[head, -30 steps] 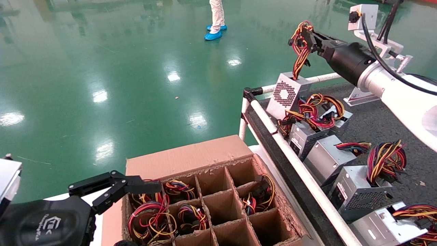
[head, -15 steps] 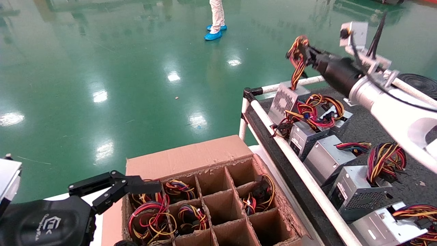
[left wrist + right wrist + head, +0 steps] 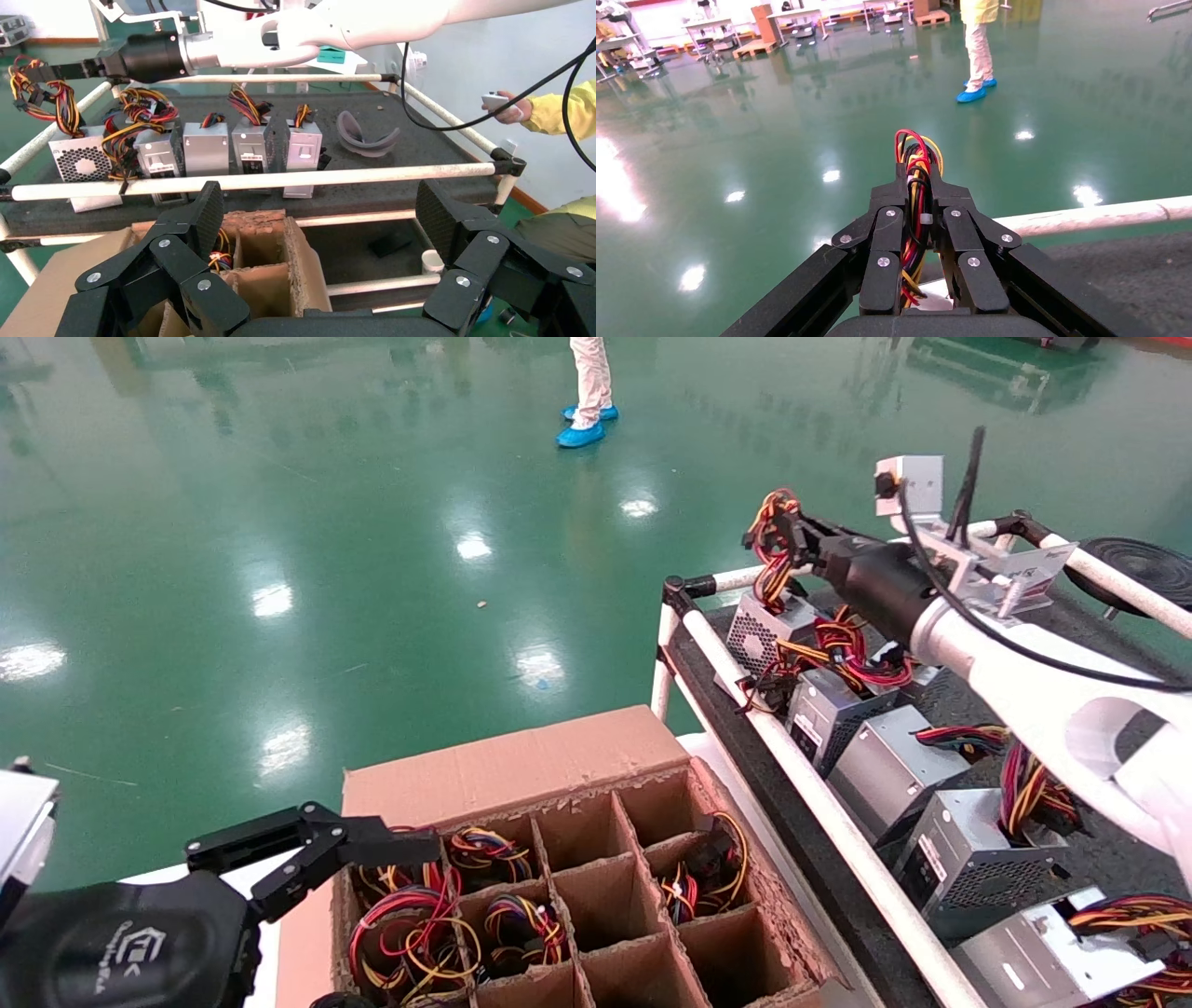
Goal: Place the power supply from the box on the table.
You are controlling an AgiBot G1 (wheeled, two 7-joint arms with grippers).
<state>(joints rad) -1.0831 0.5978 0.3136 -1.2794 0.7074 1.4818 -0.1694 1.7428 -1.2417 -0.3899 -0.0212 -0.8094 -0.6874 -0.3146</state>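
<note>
Crowding power supply [image 3: 756,637] – look-alike units [image 3: 889,766], rail [image 3: 810,784]

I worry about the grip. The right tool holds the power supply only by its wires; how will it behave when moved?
Likely it swings: the right tool pinches only the floppy wires, with the power supply below them at the table corner. The metal case looks heavy for its size, so the wires may slip. Its flat faces should sit stable.
</note>
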